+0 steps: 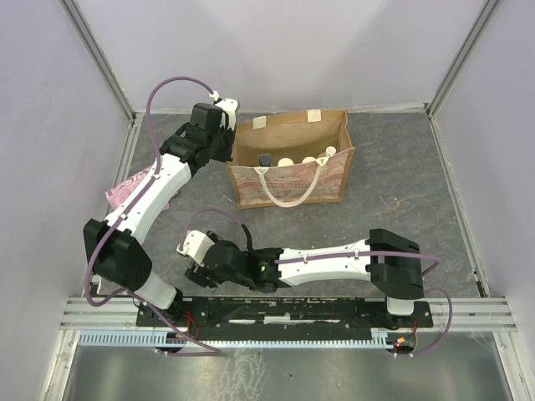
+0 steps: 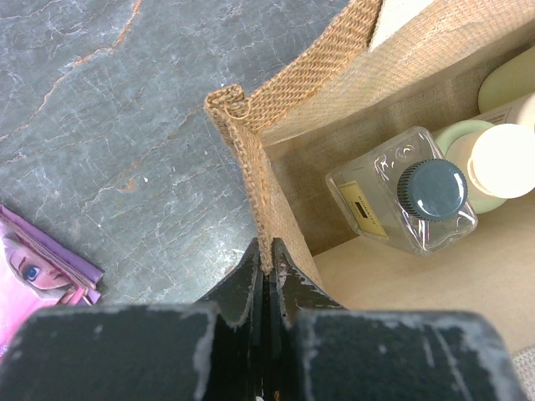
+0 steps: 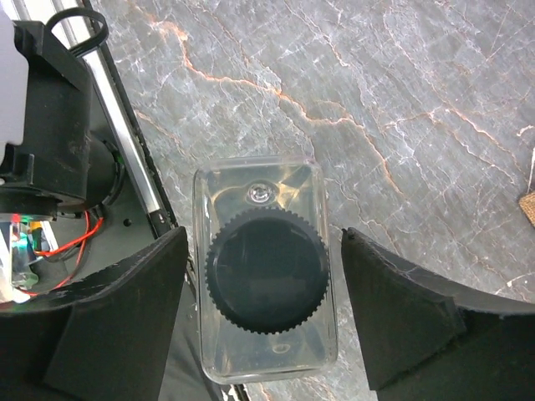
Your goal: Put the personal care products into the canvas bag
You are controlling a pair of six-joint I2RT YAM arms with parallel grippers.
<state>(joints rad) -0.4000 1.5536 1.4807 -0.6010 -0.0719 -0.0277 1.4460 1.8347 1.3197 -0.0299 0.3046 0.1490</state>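
Note:
The canvas bag [image 1: 292, 180] stands open at the far middle of the table. My left gripper [image 1: 228, 147] is shut on the rim of its left wall [image 2: 266, 219]. Inside stand one clear bottle with a black cap [image 2: 428, 190] and pale yellow bottles with cream tops [image 2: 501, 159]; all show in the top view [image 1: 297, 160]. My right gripper [image 1: 195, 266] is low at the near edge, open. A second clear bottle with a black cap [image 3: 263, 271] stands upright between its fingers [image 3: 125, 309], untouched by either. The top view does not show this bottle.
A flat pink packet [image 1: 125, 185] lies left of the bag, partly under the left arm, and also shows in the left wrist view [image 2: 38, 267]. The black base plate and rail [image 3: 125, 142] run just beside the near bottle. Walls enclose the table.

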